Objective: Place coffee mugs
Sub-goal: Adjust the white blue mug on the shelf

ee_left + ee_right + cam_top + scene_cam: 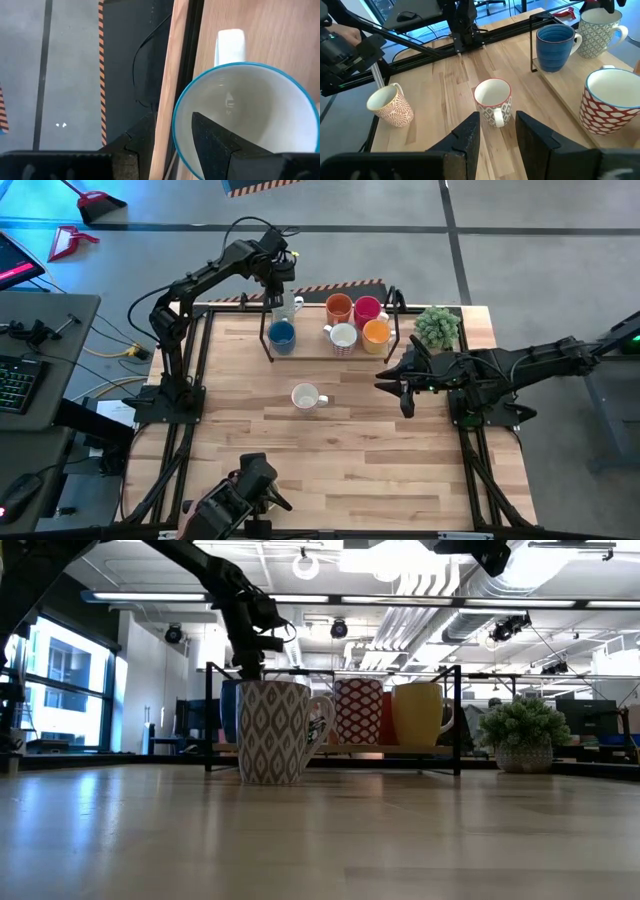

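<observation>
A white mug with a blue rim (250,105) stands on the rack's shelf (312,348) at its far left end, handle (231,45) away from my wrist. My left gripper (173,117) is open above it. One finger (215,145) is inside the mug, the other (142,145) outside, and shelf edge shows between them and the wall. A blue mug (282,335), a dark orange mug (339,308), a magenta mug (367,308), a patterned white mug (343,337) and a yellow-orange mug (376,332) also stand on the shelf. A grey-patterned white mug (492,101) stands upright mid-table. My right gripper (497,127) is open, to that mug's right.
A small potted plant (437,327) stands at the rack's right end, just beyond my right arm. Another white mug with an orange pattern (390,105) stands on the table toward its near left part. The black rack frame (208,715) rises at the shelf's ends.
</observation>
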Tool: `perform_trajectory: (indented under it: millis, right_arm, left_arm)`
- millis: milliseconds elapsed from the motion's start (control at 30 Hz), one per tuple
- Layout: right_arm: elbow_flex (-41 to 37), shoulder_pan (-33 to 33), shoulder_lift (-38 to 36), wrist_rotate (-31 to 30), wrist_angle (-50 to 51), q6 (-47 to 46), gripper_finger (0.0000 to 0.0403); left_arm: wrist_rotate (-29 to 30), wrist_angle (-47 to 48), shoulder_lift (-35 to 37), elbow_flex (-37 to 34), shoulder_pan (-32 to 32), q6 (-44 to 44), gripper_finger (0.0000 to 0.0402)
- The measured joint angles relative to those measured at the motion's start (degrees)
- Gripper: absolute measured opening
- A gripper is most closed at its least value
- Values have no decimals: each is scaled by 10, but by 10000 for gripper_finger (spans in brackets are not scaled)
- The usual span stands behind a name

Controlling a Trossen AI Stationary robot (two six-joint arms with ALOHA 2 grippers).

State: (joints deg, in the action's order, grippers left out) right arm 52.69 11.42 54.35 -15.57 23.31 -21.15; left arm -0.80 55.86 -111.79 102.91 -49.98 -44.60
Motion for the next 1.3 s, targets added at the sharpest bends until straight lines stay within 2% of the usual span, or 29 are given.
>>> perform_trajectory:
  millis: [700, 1200, 1300]
  right_arm:
    - [0, 0, 0, 10, 1, 2, 105]
    - [0, 0, 0, 13, 11, 5, 105]
    - [0, 0, 0, 15, 11, 6, 105]
  left_arm:
    - [2, 4, -20, 0, 9, -2, 116]
    - [-7, -2, -20, 0, 9, 4, 15]
    - [-9, -9, -19, 1, 10, 22, 8]
